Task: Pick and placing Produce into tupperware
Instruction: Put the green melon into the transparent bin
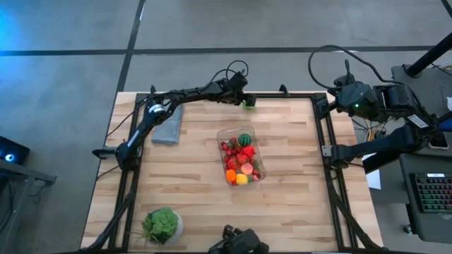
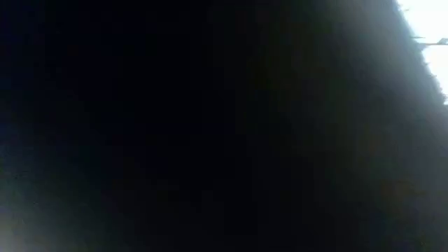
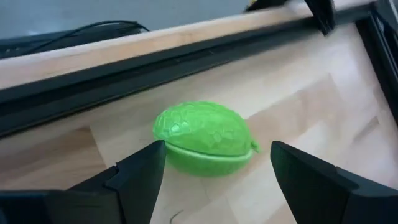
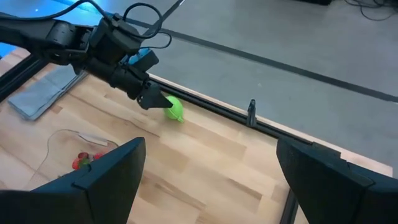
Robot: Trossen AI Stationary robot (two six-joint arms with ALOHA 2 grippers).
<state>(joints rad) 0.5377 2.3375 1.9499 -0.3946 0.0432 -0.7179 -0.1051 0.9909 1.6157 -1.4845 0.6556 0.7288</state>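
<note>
Produce piece, a bumpy green plastic fruit (image 3: pixel 204 138), lies at the wooden table's (image 1: pixel 296 204) far edge. Left gripper (image 3: pixel 214 171) straddles it, fingers spread, not grasping. Right gripper (image 4: pixel 208 171) waits released off the right edge.

This looks like a robotics lab or test workshop rather than a home. A pale wooden table (image 1: pixel 282 152) edged with a black metal frame (image 1: pixel 326 141) stands on a bare grey concrete floor (image 1: pixel 212 28) crossed by dark seams. Loose black cables (image 1: pixel 332 53) loop beside the bench, and a keyboard (image 1: pixel 432 197) sits on a side desk at the right. The table-level camera is almost wholly dark, so the room behind cannot be made out.
</note>
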